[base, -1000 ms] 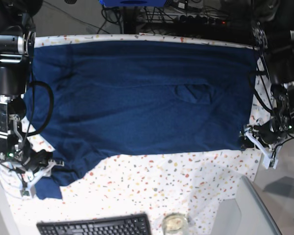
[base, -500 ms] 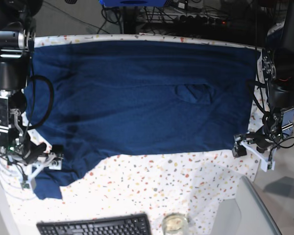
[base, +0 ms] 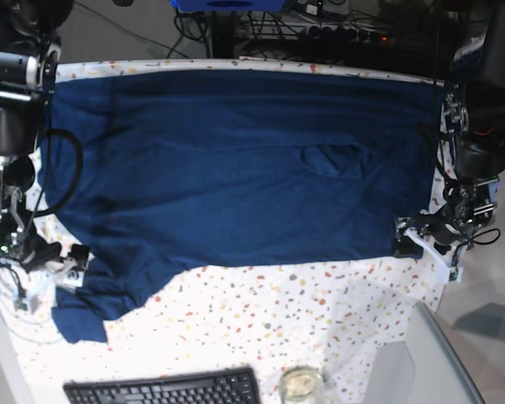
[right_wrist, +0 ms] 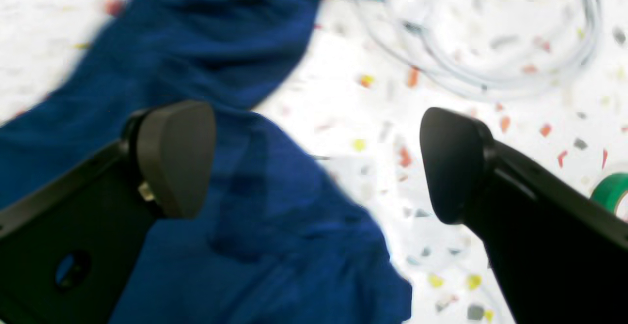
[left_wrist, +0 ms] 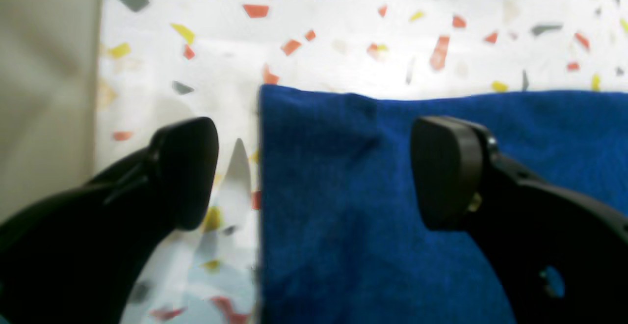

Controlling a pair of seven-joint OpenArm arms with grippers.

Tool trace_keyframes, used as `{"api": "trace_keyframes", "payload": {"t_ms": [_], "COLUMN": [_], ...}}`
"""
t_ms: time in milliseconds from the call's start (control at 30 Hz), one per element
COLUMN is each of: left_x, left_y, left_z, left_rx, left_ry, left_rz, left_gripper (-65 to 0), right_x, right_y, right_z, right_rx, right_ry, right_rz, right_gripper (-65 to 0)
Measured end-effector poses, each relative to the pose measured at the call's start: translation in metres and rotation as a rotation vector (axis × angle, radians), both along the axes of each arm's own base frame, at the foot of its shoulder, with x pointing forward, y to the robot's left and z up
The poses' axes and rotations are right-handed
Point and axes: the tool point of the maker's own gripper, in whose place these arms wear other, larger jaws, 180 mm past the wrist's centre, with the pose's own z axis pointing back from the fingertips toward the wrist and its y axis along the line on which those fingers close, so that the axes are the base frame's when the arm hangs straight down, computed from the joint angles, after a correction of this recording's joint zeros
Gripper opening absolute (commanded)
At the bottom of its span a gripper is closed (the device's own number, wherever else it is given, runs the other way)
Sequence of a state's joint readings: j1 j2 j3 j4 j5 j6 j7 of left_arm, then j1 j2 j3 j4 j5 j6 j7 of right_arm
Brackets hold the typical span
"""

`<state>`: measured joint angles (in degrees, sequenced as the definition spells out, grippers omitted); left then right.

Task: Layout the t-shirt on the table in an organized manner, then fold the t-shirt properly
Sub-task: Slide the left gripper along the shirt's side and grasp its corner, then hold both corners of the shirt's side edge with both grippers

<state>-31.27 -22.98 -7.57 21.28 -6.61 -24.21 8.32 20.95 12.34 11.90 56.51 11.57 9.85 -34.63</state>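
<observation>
Green tape (right_wrist: 611,191) is seen only by the right wrist; both grippers (left gripper (left_wrist: 314,172), right gripper (right_wrist: 316,159)) are spread, nothing pinched, over t-shirt (base: 236,160) edges.

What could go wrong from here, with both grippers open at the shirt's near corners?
1. The sleeve of the t-shirt by the right gripper lies bunched and twisted, so folding now may lock in a crooked shape.
2. The left gripper straddles the hem corner, one of its fingers over the table; closing might pinch the tablecloth too.
3. A small crease mid-shirt may stay in the fold.
</observation>
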Motion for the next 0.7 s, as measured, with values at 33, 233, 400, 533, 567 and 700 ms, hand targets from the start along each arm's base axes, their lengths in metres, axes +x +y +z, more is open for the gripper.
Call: {"api": "trace_keyframes", "payload": {"t_ms": [33,233,400,533,567,700], "left_x": [0.0,-0.016,-0.029,-0.029,-0.029,-0.029], "left_y": [0.006,0.033,0.032,0.034,0.034,0.035], "left_z": [0.004,0.005,-0.006,-0.005,-0.005,-0.005], "left_rx": [-0.006,-0.011,-0.013,-0.01,-0.01,-0.009], "left_ry": [-0.015,-0.026,0.007,0.005,0.005,0.007], "left_rz": [0.016,0.082,0.078,0.08,0.081,0.081], "left_gripper": [-7.1,-7.1,-7.1,-7.1,-7.2,-7.2], "right_x": [-0.001,-0.019,-0.015,-0.015,-0.017,-0.022], "right_y": [-0.001,0.001,-0.012,-0.009,-0.009,-0.008], "right_z": [-0.008,-0.048,-0.043,-0.054,-0.059,-0.066], "right_rx": [-0.006,-0.09,-0.118,-0.096,-0.091,-0.077], "right_ry": [0.013,0.126,0.115,0.108,0.119,0.129], "right_rz": [0.006,0.113,0.11,0.095,0.091,0.114], "right_gripper": [-3.0,-3.0,-2.9,-2.9,-2.9,-3.0]}}
